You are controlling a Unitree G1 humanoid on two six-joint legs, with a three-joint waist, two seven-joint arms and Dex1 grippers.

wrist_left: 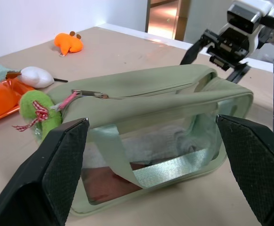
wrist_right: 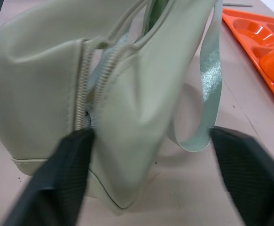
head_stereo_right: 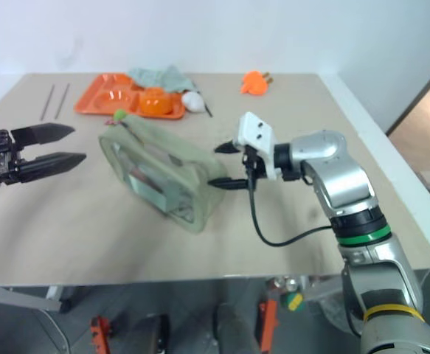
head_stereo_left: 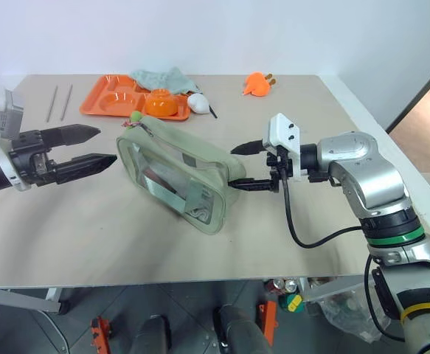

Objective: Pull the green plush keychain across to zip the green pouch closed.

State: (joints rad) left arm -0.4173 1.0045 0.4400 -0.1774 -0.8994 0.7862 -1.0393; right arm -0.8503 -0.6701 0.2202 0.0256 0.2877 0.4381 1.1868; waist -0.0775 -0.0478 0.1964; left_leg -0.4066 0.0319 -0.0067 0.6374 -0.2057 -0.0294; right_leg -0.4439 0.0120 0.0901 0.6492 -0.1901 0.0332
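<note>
The green pouch [head_stereo_left: 178,171] lies on the table's middle, clear side panel facing me, its top zipper [wrist_right: 87,89] gaping at the near end. The green plush keychain [wrist_left: 35,110] hangs off the zipper pull at the pouch's far left end [head_stereo_left: 136,116]. My right gripper [head_stereo_left: 233,167] is open at the pouch's right end [wrist_right: 127,94]; one finger [wrist_right: 68,169] lies against the fabric. My left gripper [head_stereo_left: 105,144] hovers open just left of the pouch, a little short of the keychain, holding nothing.
An orange tray [head_stereo_left: 108,94] with an orange bowl [head_stereo_left: 160,103] stands at the back, beside a pale teal cloth [head_stereo_left: 159,76] and a white object [head_stereo_left: 198,102]. An orange plush toy [head_stereo_left: 257,83] lies back right. Two thin rods [head_stereo_left: 52,102] lie back left.
</note>
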